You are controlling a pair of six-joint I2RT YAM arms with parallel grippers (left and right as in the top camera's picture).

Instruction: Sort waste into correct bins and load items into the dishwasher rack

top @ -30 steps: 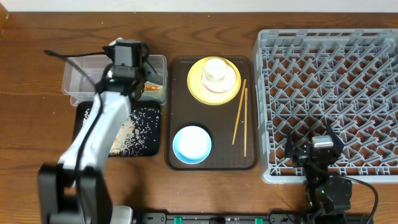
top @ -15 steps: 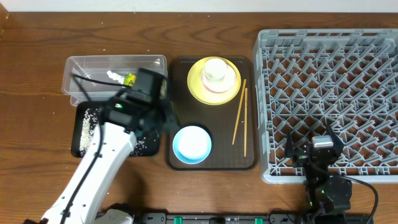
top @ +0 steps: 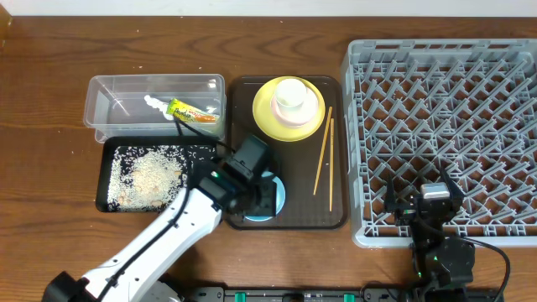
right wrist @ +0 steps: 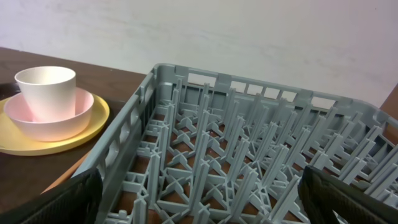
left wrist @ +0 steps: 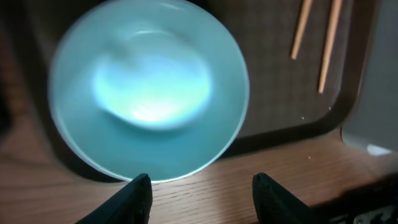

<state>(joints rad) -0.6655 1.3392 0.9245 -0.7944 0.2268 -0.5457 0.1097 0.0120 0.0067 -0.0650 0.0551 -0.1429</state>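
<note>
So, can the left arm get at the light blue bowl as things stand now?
Probably yes: the left gripper hangs open just above the light blue bowl, and nothing lies between them.

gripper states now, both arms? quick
Left gripper: open, empty, over the light blue bowl.
Right gripper: open, empty, over the dishwasher rack.

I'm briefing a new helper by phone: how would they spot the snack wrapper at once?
From the grey rack on the right, look past the dark brown tray to the clear tub at the overhead view's upper left. The wrapper lies inside its right end, beside a white paper wad; it alone is green, yellow and orange.
</note>
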